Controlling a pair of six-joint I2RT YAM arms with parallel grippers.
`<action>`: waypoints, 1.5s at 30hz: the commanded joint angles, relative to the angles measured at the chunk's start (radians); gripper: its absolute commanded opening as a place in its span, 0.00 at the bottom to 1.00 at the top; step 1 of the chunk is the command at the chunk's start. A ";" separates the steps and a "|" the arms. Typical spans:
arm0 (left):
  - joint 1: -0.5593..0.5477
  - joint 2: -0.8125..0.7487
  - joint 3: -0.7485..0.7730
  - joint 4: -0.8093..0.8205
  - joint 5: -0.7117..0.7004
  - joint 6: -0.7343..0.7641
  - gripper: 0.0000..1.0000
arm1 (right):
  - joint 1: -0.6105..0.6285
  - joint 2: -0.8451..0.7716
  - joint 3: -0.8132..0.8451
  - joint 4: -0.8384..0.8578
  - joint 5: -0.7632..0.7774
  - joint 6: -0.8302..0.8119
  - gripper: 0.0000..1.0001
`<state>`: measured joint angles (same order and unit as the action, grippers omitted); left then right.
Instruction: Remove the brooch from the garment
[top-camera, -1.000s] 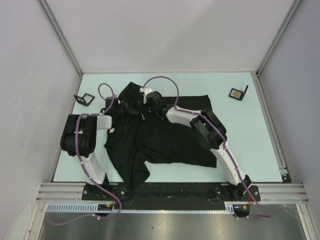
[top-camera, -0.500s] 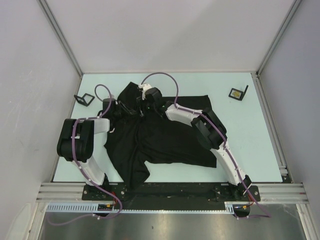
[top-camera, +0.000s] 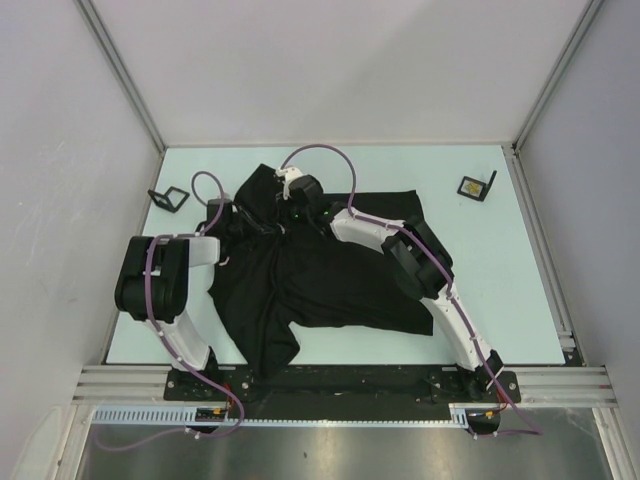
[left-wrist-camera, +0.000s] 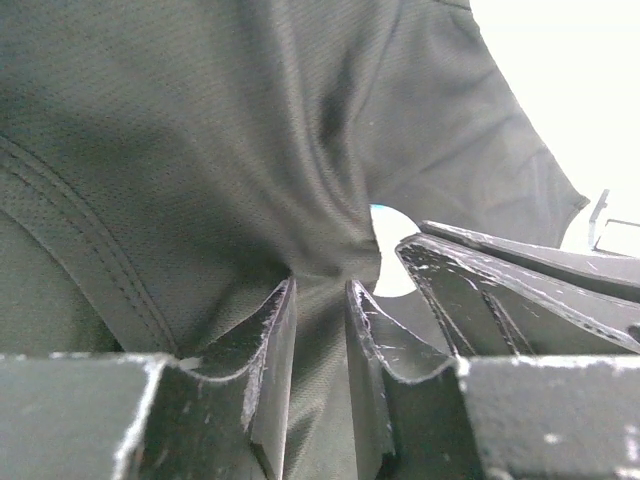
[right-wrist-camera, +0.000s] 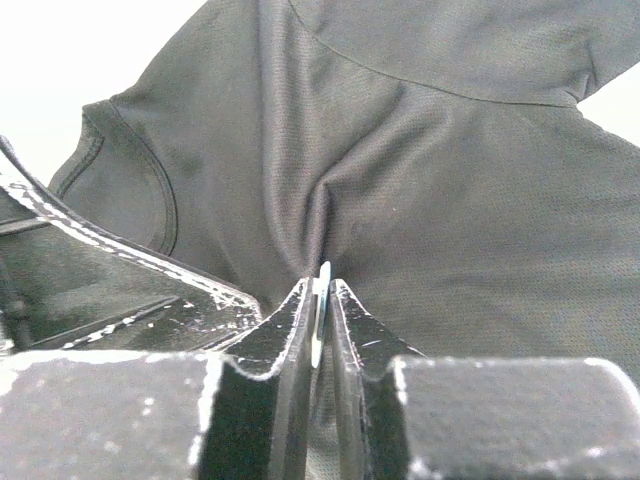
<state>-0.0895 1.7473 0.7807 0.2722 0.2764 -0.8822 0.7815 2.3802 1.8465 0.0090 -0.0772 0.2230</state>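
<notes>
The garment (top-camera: 330, 280), a black T-shirt, lies spread in the middle of the table. My left gripper (top-camera: 266, 225) is part open just over the garment (left-wrist-camera: 200, 150) near its collar; the left wrist view shows the fabric between its jaws (left-wrist-camera: 320, 292). My right gripper (top-camera: 290, 217) is right beside it, shut on the brooch (right-wrist-camera: 322, 276), a thin pale blue-white disc seen edge-on between the jaws (right-wrist-camera: 320, 290). The garment (right-wrist-camera: 450, 180) puckers toward the brooch. In the left wrist view the brooch (left-wrist-camera: 388, 222) shows as a pale patch beside the right gripper's fingers (left-wrist-camera: 500, 290).
A small black frame stand (top-camera: 170, 198) sits at the table's far left and another with a yellow face (top-camera: 477, 186) at the far right. Grey walls with metal rails enclose the pale green table (top-camera: 500, 290).
The right gripper has shifted slightly toward the far side, and the left arm's elbow has swung left. In the last half second almost nothing moved.
</notes>
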 joint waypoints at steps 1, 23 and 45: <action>-0.004 0.015 0.045 -0.007 0.024 0.023 0.30 | 0.002 -0.075 0.000 0.037 0.001 -0.019 0.11; 0.002 0.110 0.108 0.019 0.093 -0.018 0.34 | 0.002 -0.101 -0.093 0.144 0.011 0.044 0.00; 0.004 0.103 0.057 0.093 0.080 -0.044 0.41 | -0.024 -0.096 -0.113 0.180 -0.053 0.118 0.00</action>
<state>-0.0887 1.8477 0.8375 0.3294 0.3622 -0.9173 0.7681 2.3497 1.7405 0.1326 -0.0948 0.3111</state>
